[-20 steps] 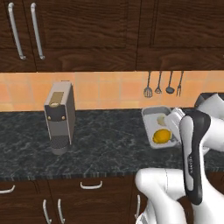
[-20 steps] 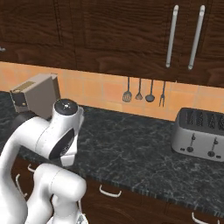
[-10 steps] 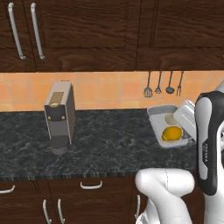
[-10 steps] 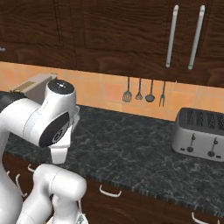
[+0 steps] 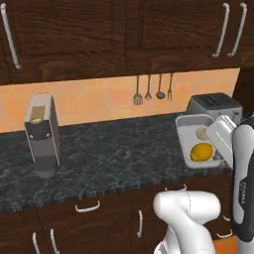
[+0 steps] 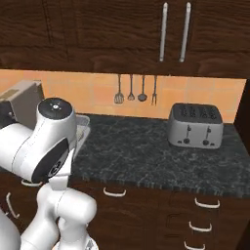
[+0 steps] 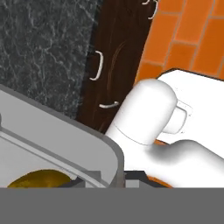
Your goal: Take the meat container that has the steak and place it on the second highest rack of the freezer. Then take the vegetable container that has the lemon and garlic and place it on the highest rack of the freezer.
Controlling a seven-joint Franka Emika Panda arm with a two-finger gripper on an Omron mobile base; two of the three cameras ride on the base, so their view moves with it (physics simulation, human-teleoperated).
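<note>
One container: pale grey rectangular tray with rounded corners [image 5: 184,130], held up beside the white arm above the front edge of the dark speckled stone counter [image 5: 109,149], right end of the left base view; its rim [image 7: 83,140] crosses the hand view.
Contents, lemon: bright-yellow oval fruit [image 5: 202,152] in the near part of the tray; a yellow sliver [image 7: 39,180] shows low in the hand view.
Contents, garlic: pale beige roundish bulb [image 5: 201,133] in the far part of the tray, just beyond the lemon.
Gripper: white hand block [image 5: 222,135] at the tray's right side; finger tips pinching the rim.
Counter, left end: grey upright box-shaped appliance with a dark base [image 5: 42,135], well apart from the tray.
Counter, right end: silver four-slot toaster [image 6: 196,124] against the wall.
Wall: orange tiled backsplash [image 6: 97,93] carrying four dark hanging utensils [image 6: 136,90].
Above: dark wood upper cabinets with long silver bar handles [image 6: 175,32].
Below: dark wood drawers with curved silver pulls [image 6: 113,193].
</note>
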